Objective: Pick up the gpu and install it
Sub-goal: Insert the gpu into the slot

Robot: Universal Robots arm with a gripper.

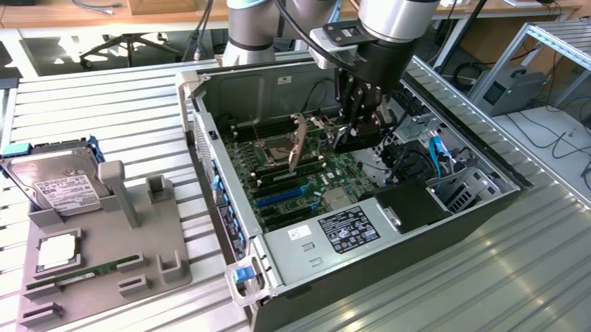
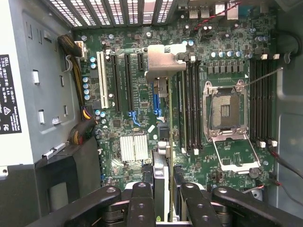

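1. Black-fingered claw (image 2: 163, 198) stood inside the open grey metal computer case (image 1: 277, 256), its fingers (image 2: 142, 201) part-closed and clamped on the thin flat green gpu card with a silver bracket (image 2: 163, 71).
2. Gpu hung edge-on above the green motherboard (image 2: 227, 56), its bracket end toward the vented rear wall, just beside the blue-tabbed slot (image 2: 155, 101).
3. On the ribbed metal surface (image 1: 93, 104), at nine o'clock from the case in the exterior view, a grey moulded tray (image 1: 102, 273) held a boxy silver hard drive (image 1: 57, 185) and a narrow green RAM stick (image 1: 69, 275).
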